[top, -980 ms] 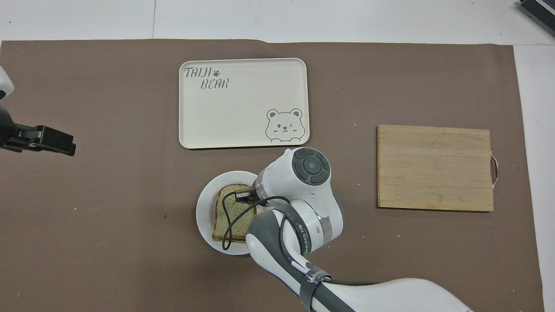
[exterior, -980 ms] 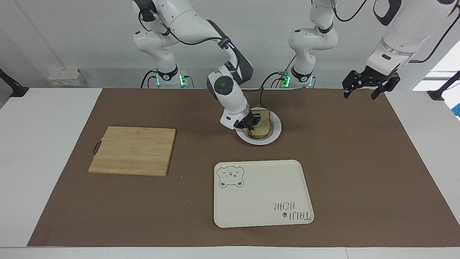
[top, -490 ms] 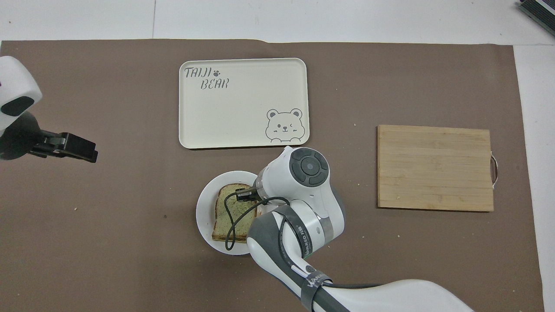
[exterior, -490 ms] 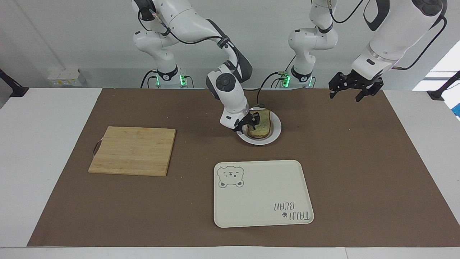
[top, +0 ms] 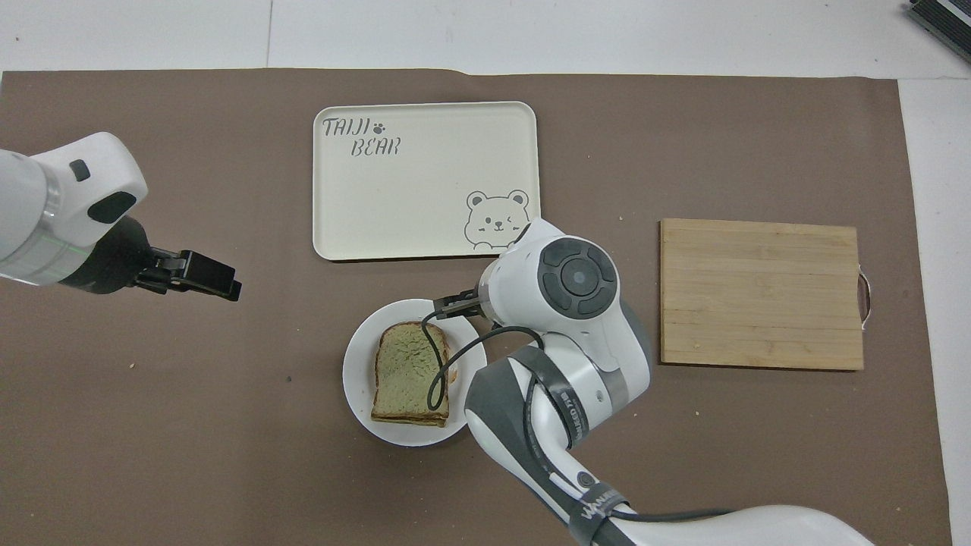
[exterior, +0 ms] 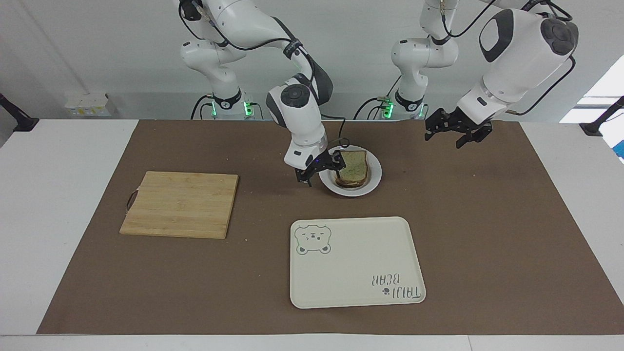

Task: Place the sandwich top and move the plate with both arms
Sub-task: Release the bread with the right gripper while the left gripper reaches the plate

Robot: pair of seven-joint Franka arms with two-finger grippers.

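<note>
Black-fingered, the right tool is hanging released over the plate's rim, at the edge toward the right arm's end, gripping nothing. Bread is lying flat on the plate. Over the brown mat, the left tool is hovering released, empty. Farther from the robots is sitting a cream tray.

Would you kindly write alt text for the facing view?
A sandwich top lies on a white plate, the right gripper open beside the plate. The left gripper hangs open over the brown mat; a cutting board and bear tray sit nearby.
</note>
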